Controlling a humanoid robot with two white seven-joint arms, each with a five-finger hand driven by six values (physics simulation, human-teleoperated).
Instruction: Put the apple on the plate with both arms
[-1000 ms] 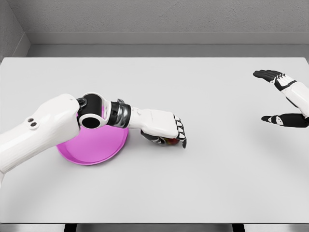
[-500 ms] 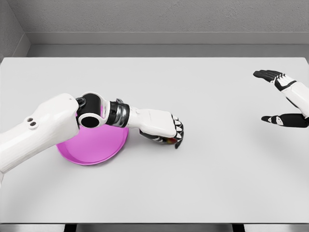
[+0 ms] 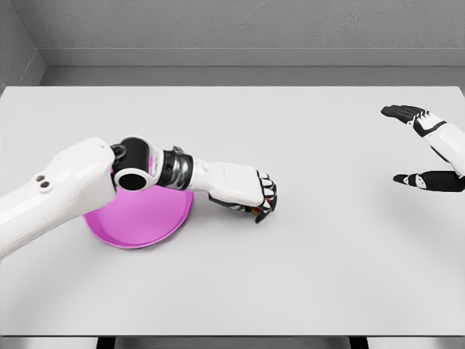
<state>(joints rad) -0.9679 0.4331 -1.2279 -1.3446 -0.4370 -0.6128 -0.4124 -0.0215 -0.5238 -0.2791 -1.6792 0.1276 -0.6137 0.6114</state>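
Apple [image 3: 259, 211] sits under the left hand [image 3: 243, 190], its fingers [image 3: 267, 196] curled down round it, only a red sliver showing, just off the counter [image 3: 305, 276]. Plate [image 3: 138, 222] lies just to the hand's left, under the forearm: short carry that way. Right hand [image 3: 429, 149] far off at counter's right edge, spread, empty.

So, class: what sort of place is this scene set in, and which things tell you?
Probably a simulated test bench, not a real room: a bare white table against plain grey walls, holding just a magenta plate, and a left robot hand closed over a mostly hidden apple.
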